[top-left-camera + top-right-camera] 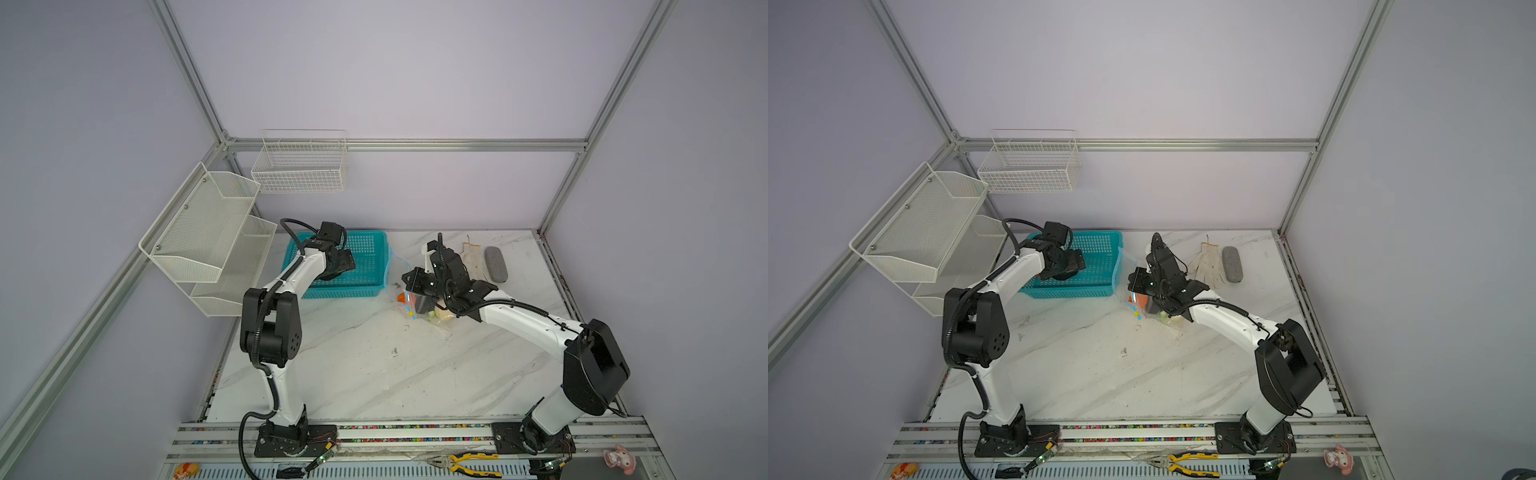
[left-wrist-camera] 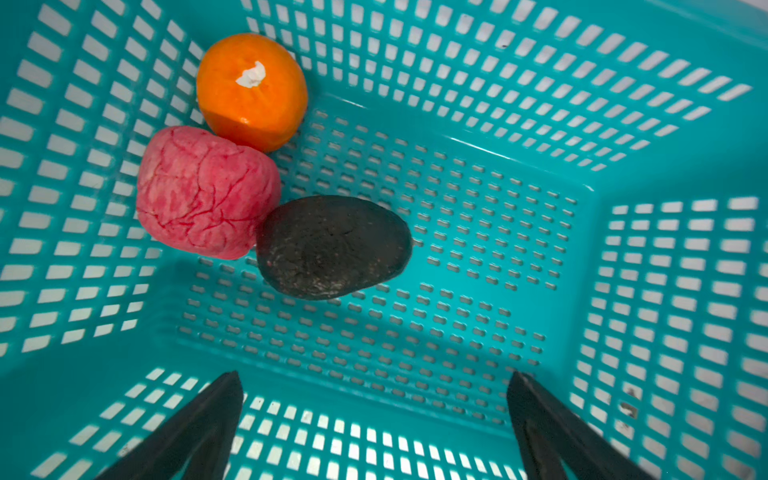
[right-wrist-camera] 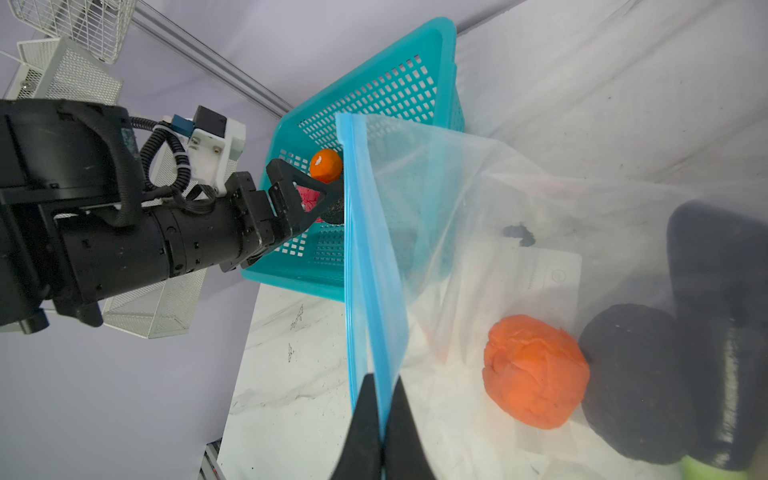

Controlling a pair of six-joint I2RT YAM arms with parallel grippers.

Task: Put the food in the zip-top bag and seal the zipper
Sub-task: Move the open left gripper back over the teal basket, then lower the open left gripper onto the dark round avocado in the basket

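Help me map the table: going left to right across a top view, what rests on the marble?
teal basket → zip-top bag → white glove → grey oblong block

Looks like a robotics lab test cell: boxed in by aluminium profile posts and plain lilac panels, floored with a marble-print tabletop, with two robot arms bolted onto a slotted rail and pliers left along the front edge.
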